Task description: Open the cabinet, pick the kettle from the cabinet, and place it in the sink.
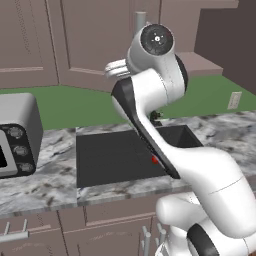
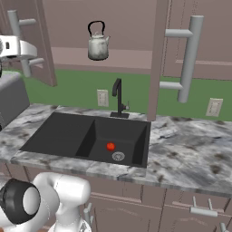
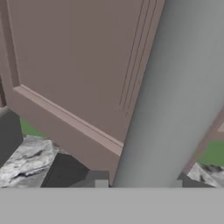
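Note:
The cabinet stands open, both doors swung out. On its shelf sits the small silvery kettle, upright, with a black arched handle. My gripper is at the left door's grey bar handle, far left of the kettle. In the hand view the bar handle runs between my fingertips, and the gripper is shut on it, beside the panelled door. The dark sink lies below, also seen in the left base view as the sink.
A black faucet rises behind the sink. A red ball lies near the drain. The open right door's handle juts out over the counter. A grey toaster oven stands left of the sink.

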Robot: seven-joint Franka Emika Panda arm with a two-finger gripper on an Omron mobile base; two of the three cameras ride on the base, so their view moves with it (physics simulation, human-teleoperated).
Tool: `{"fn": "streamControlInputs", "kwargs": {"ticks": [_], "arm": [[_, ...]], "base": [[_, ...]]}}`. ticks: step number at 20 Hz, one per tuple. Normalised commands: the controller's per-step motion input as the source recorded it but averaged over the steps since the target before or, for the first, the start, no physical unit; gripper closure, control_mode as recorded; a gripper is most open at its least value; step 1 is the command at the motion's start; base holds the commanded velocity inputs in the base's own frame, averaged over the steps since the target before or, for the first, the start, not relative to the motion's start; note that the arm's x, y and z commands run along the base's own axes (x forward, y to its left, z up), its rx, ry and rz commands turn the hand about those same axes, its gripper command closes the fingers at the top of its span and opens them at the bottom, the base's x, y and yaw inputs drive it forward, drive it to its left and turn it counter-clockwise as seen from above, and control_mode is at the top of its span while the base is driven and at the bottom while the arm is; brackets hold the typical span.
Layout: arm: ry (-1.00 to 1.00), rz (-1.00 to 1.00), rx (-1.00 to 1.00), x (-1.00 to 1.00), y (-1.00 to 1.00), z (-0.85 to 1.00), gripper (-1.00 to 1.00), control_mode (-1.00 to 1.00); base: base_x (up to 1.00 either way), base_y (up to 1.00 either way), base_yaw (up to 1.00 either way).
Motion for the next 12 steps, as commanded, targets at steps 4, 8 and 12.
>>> {"fn": "streamControlInputs", "kwargs": {"ticks": [4,8,12], "arm": [[-0.02,-0.05,0.0,-0.36,0.59,-0.03,1.0,-1.0],[0.0,-0.06,0.0,-0.33,0.61,-0.04,1.0,-1.0],[0.0,-0.06,0.0,-0.27,0.64,-0.02,1.0,-1.0]], "base": [[0.0,0.0,0.0],[0.0,0.0,0.0],[0.0,0.0,0.0]]}}
